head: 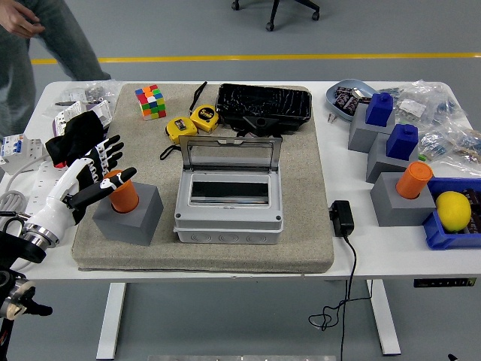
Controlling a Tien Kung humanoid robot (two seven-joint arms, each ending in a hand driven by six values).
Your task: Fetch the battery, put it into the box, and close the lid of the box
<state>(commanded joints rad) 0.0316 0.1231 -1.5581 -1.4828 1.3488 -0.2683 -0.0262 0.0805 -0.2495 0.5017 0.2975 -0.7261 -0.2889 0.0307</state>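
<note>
Orange cylindrical battery point(122, 193) stands upright in the socket of a grey block holder point(129, 215) on the left part of the beige fabric mat point(203, 252). The white-and-black left hand point(89, 174) sits just beside the battery on its left, fingers spread and extended, thumb touching or nearly touching the battery's top; nothing is gripped. To the right of the holder, the grey plastic box point(228, 204) rests on the mat, its clear hinged lid point(229, 156) raised upright. A person point(30, 45) stands at the far left corner.
</note>
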